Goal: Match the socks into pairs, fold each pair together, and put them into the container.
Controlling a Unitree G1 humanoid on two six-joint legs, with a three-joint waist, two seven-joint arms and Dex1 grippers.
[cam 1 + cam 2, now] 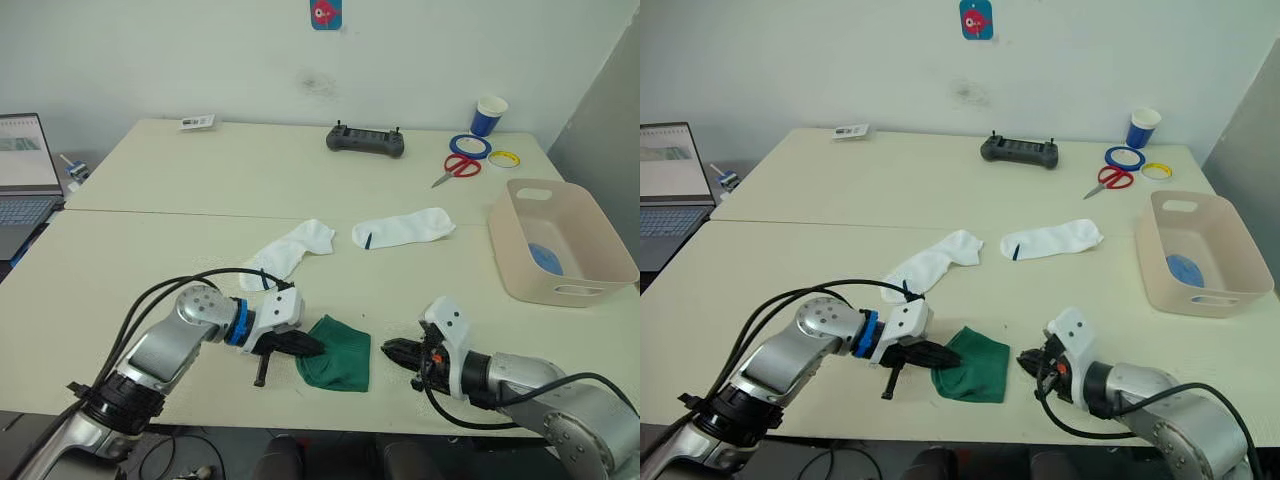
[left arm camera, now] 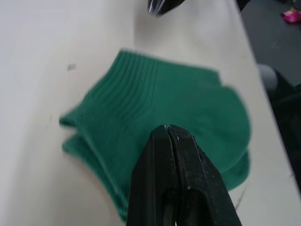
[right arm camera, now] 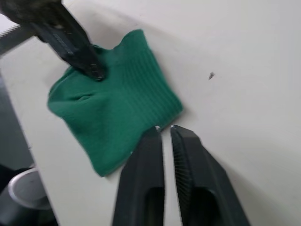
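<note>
While the two dark green socks (image 1: 337, 366) lie stacked one on the other near the front edge of the bench (image 1: 200, 190), the left gripper (image 1: 312, 347) rests its tip on their left edge. Its jaws are closed together, pressing on the fabric and not holding it. The right gripper (image 1: 392, 351) is just beside the right edge of the green socks, low over the bench, and its jaws are almost closed with a thin gap between them and nothing inside.

Two white socks lie further back, around the middle of the bench. One white sock (image 1: 291, 251) is on the left and is bent; the other white sock (image 1: 403, 228) is on the right and lies flat, with a small dark mark near its left end. They are near each other but apart.

The container (image 1: 600, 270) stands at the right edge of the bench. Something light blue (image 1: 546, 258) lies inside on its bottom.
</note>
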